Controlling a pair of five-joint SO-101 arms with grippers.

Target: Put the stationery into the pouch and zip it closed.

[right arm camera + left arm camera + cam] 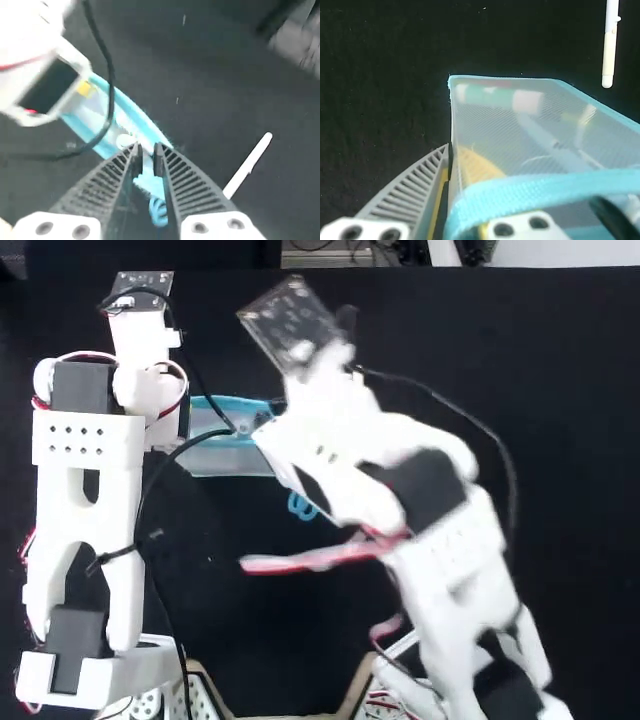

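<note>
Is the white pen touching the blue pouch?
Apart. The right wrist view shows the white pen lying on the black table, with a strip of bare table between it and the blue pouch.

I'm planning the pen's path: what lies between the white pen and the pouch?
Nothing. In the left wrist view, the black table between the white pen and the pouch is bare.

My left gripper (451,155) clamps the pouch (520,135) end, and its black cable (109,85) crosses the pouch just ahead of my right gripper (146,152), barring that way. Beside the pouch, bare table (570,370) lies open around the white pen (247,165).
</note>
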